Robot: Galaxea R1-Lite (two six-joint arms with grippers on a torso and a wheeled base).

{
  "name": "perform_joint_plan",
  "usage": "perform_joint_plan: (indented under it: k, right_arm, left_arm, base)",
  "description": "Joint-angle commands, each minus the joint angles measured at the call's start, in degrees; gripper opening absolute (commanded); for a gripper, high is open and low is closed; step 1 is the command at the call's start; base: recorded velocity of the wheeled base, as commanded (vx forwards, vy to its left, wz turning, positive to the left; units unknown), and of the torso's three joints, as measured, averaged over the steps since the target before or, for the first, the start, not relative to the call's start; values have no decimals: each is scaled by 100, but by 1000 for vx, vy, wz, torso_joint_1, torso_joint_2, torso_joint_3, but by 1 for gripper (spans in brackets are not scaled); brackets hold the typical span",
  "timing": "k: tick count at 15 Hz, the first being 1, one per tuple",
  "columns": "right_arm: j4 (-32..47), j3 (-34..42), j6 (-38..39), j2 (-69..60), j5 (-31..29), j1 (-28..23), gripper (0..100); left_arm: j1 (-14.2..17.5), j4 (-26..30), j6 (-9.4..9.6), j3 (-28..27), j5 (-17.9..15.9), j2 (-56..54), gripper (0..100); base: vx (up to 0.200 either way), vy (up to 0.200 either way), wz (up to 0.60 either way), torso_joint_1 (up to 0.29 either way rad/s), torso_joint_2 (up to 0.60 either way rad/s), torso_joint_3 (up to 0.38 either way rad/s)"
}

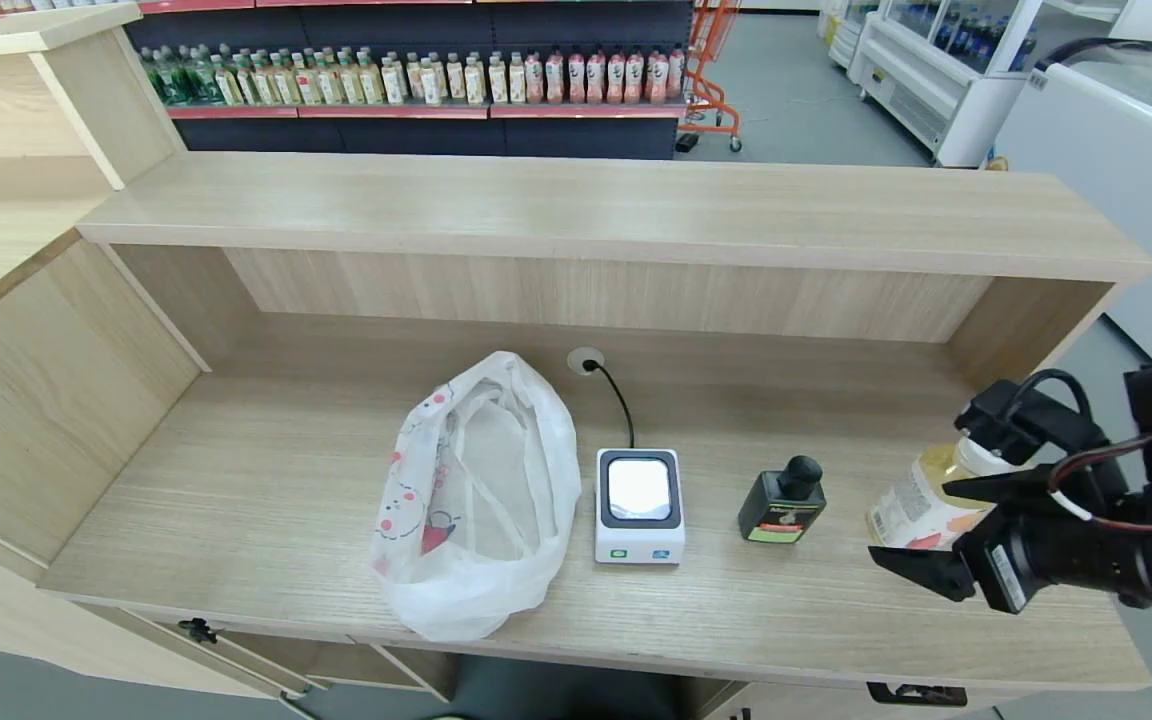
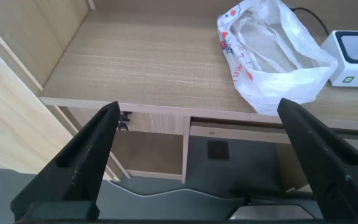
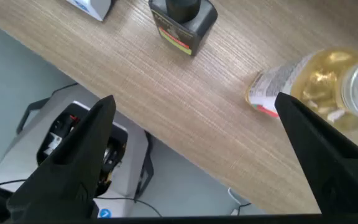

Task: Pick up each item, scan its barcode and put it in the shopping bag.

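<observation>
Right claw [image 1: 911,520] spread beside yellow bottle [image 1: 921,495], at the bench's [image 1: 266,480] 3 o'clock end.
Risk: off-centre closing may topple the bottle and roll it off; shopping bag [image 1: 476,490] sits toward 9 o'clock, past the scanner [image 1: 639,505].

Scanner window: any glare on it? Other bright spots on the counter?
Head view: the scanner window reads as flat bright white with no detail, and the counter ledge carries a soft sheen. Left wrist view: the same window is paler, with no hard hotspot.
</observation>
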Motion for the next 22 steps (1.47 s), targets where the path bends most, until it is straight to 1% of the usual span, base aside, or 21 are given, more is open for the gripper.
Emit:
perform_joint_plan:
  k: [1,2,4,6,10,13,14,15,17,22]
  right_arm:
    - [-552,189,-399,867,8,30,100]
    - [-913,233,-583,1060,17,30,100]
    - [-1396,233,-636,1456,34,56,100]
    - [-1704,189,-636,1702,52,126,100]
    - [-2055,22,-627,2185,219,346,100]
    - [-2802,-101,-619,2704,236,496,100]
    - [-2908,-154,-610,2765,333,496,100]
    - [-2908,-233,-619,2844,579,496,100]
    - [-2961,-286,-627,2941,869,496,100]
    - [-3418,-66,-610,3099,1054,452,100]
  left_arm:
    - [1,-2,1,0,1,-1,100]
    - [1,-2,1,0,1,-1,100]
    - [1,-2,1,0,1,-1,100]
    - [1,-2,1,0,1,-1,100]
    - [1,-2,1,0,1,-1,100]
    - [1,-2,1,0,1,-1,100]
    - [1,-2,1,0,1,-1,100]
    - [1,-2,1,0,1,-1,100]
    - [1,-2,1,0,1,-1,100]
    - [1,-2,1,0,1,-1,100]
  base:
    - [0,0,0,0,0,0]
    - [0,0,0,0,0,0]
    - [0,0,0,0,0,0]
    - [0,0,0,0,0,0]
    - [0,0,0,0,0,0]
    - [0,0,0,0,0,0]
    - [0,0,0,0,0,0]
    - [0,0,0,0,0,0]
    - [0,0,0,0,0,0]
    - [0,0,0,0,0,0]
